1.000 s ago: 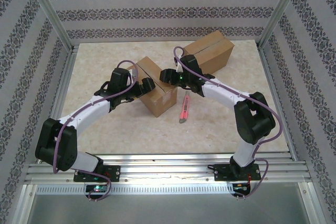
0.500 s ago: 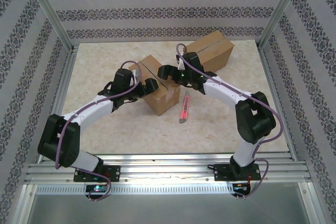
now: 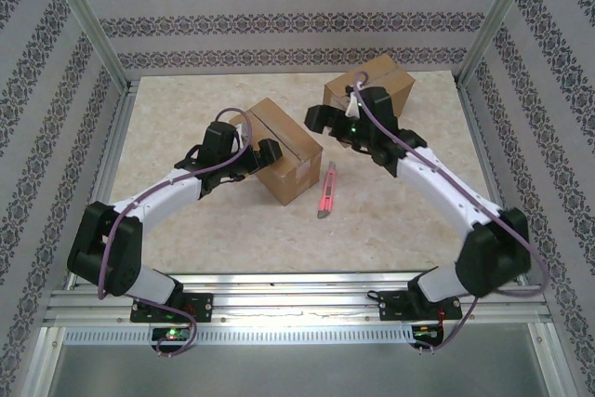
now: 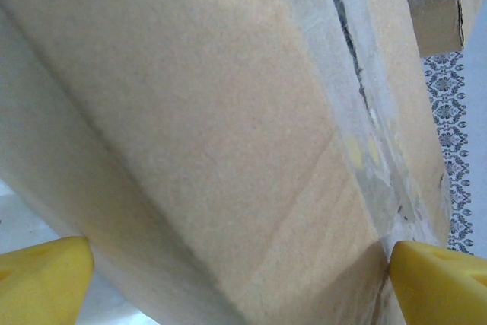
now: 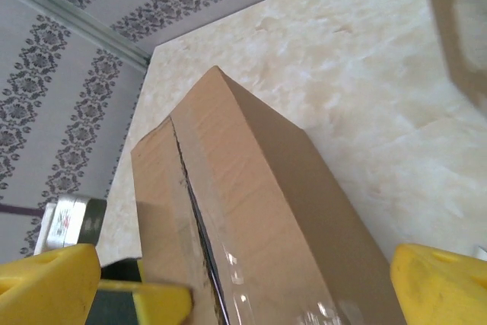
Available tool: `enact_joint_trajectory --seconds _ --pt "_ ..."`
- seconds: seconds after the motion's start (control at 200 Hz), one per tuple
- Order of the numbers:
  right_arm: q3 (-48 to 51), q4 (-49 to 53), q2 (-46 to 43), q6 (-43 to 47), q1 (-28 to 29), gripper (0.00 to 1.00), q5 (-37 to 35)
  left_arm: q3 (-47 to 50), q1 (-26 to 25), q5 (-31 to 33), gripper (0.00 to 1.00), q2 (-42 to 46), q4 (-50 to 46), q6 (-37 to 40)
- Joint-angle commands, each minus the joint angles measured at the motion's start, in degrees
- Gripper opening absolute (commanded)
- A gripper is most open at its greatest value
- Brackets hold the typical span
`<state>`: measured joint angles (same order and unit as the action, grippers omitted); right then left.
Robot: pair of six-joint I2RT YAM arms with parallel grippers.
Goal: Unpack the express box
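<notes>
1. The express box (image 3: 286, 149) sat near the middle of the table (image 3: 186, 230), flaps closed, with a dark slit along its taped top seam (image 5: 192, 211).
2. The left gripper (image 3: 262, 152) stood against the box's left side, jaws spread wide (we could not tell whether the pads touched cardboard).
3. The right gripper (image 3: 323, 121) hovered between this box and a second box (image 3: 372, 92) behind it, jaws apart and empty.
4. A red utility knife (image 3: 326, 190) lay just right of the express box.

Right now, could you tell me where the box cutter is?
In the top view, the box cutter lies on the table just right of the nearer cardboard box, on the near side of the right gripper.
</notes>
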<state>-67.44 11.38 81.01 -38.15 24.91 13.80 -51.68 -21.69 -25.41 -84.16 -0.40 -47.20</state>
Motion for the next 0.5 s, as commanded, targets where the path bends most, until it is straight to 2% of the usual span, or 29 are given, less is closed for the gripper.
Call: enact_joint_trajectory --seconds 0.0,0.11,0.25,0.495 --pt "4.2 10.6 -4.3 2.3 0.9 0.98 -7.7 -2.4 -0.5 0.2 1.00 2.8 -0.6 1.0" --pt "7.9 17.6 -7.7 2.9 3.7 0.98 -13.7 -3.8 -0.6 0.8 1.00 5.1 -2.6 3.3" --pt "12.5 20.8 -8.0 0.4 7.9 0.93 -17.7 -7.2 -0.5 1.1 1.00 7.2 -5.7 6.6" --pt "12.3 19.2 3.4 -3.7 14.2 0.86 -18.6 -12.2 -0.5 4.5 1.00 11.7 -14.0 11.8"
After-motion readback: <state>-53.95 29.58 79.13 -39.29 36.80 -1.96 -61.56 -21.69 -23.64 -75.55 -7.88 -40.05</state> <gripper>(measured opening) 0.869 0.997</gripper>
